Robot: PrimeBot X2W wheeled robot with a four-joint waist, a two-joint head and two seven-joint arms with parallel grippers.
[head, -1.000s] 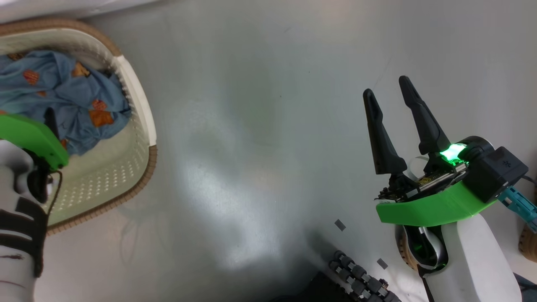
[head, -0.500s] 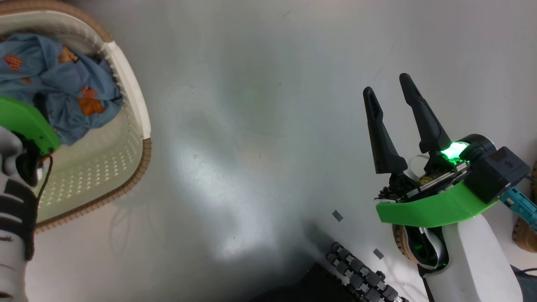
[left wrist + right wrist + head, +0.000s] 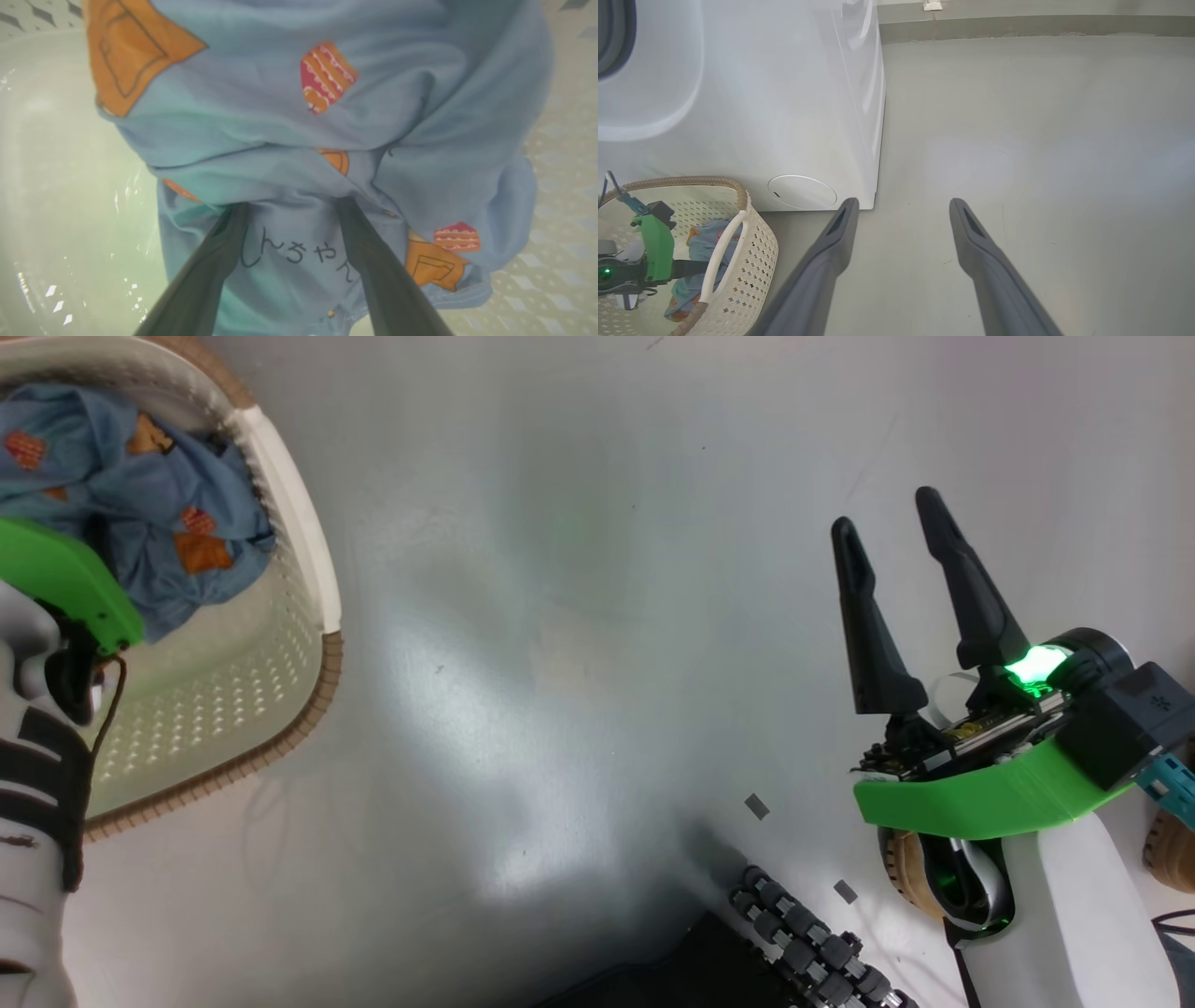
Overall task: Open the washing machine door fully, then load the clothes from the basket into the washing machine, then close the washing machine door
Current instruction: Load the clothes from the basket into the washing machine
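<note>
BASKET, LEFT HAND IN: The left gripper [image 3: 292,207], jaws spread wide, noses into the clothes [image 3: 327,116] heaped in the basket [image 3: 51,154]. Both fingertips [image 3: 348,210] are sunk against a fold of light blue fabric dead ahead at twelve o'clock in the left wrist view, with black printed lettering [image 3: 299,254] between the fingers. Nothing looks pinched yet. The fold lies between and just beyond the tips, so closing the jaws appears to be the step in hand.

In the head view the basket sits at ten o'clock, with the cloth bunched toward its eleven-o'clock end and the perforated bottom bare nearer the robot. The heap is a crumpled mound with no clear long axis, so any fold will likely do.

The right gripper [image 3: 887,513] hangs at three o'clock over bare floor [image 3: 597,616], equally wide and empty, well apart from the basket. The left arm is plainly the nearer one.

In the right wrist view the washing machine [image 3: 784,93] stands at eleven o'clock — the basket at eight o'clock, just beside its lower front panel.
</note>
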